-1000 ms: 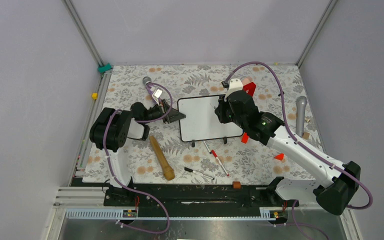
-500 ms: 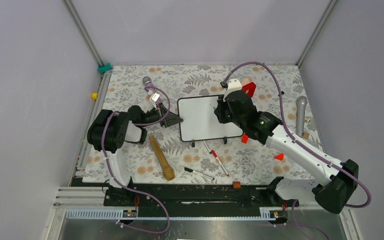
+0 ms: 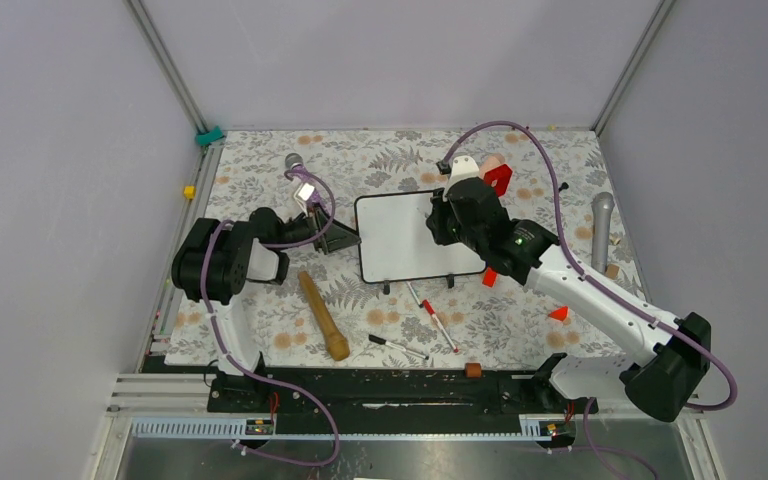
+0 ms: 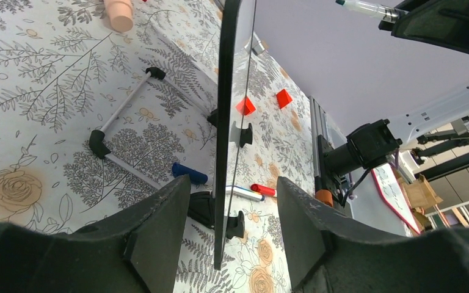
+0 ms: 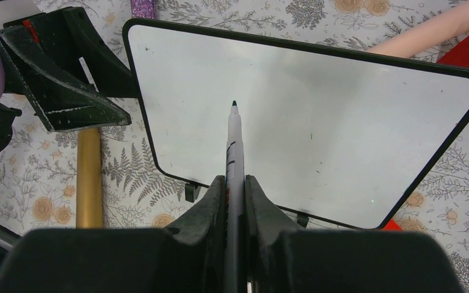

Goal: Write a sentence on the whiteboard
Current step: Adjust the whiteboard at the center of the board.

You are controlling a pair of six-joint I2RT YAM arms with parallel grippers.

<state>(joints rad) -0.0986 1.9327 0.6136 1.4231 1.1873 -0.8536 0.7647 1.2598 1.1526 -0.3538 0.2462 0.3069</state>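
The whiteboard looks light, stiff, slick — best pinched at its frame, which the left gripper straddles, jaws apart; the right gripper clamps a marker

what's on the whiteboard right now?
No writing; the whiteboard looks blank. Only the marker, held in the right jaws, is over it. The jaws cover part of its near edge.
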